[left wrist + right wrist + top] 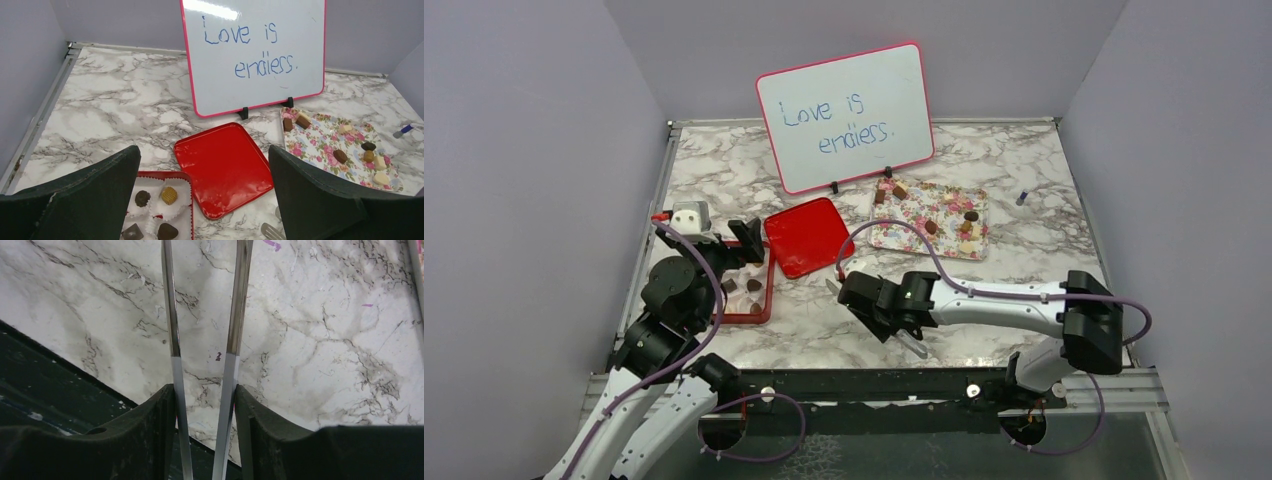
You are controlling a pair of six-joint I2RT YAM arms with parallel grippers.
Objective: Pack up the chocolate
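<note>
Small brown and cream chocolate pieces [340, 156] lie scattered on a flower-patterned rectangular tray [325, 131] right of centre on the marble-patterned table [100, 110]. A few more sit inside a glossy red box [165, 174] at the left, just beside a flat red lid [225, 170]. The left gripper [749, 243] hovers above that box, jaws spread wide and empty, while the right gripper [205, 392] pinches slim metal tongs [232, 300] over bare marble.
</note>
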